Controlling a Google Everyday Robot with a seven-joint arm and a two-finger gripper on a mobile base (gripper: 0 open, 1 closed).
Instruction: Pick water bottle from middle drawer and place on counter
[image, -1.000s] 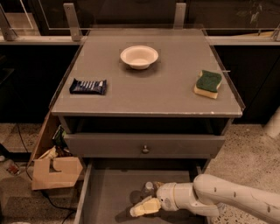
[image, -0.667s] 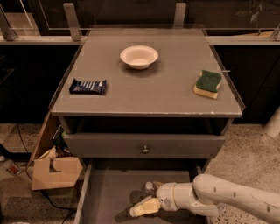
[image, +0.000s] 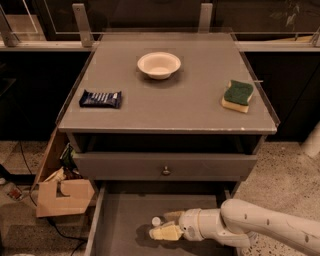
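The middle drawer (image: 120, 225) is pulled open at the bottom of the view, showing its flat grey floor. The water bottle (image: 157, 220) lies in it; only its white cap and a bit of clear body show, the rest is hidden by my gripper. My gripper (image: 166, 226), on a white arm coming in from the lower right, is down inside the drawer right at the bottle. The counter (image: 175, 95) is the grey cabinet top above.
On the counter are a white bowl (image: 159, 64) at the back middle, a dark snack bar (image: 100, 98) at the left and a green-and-yellow sponge (image: 237, 95) at the right. A closed drawer front with a knob (image: 166, 171) sits above the open drawer. A cardboard box (image: 62, 195) stands on the floor at the left.
The gripper has shifted slightly left and up inside the drawer, and the bottle's cap now shows a little further left. Nothing on the counter has moved.
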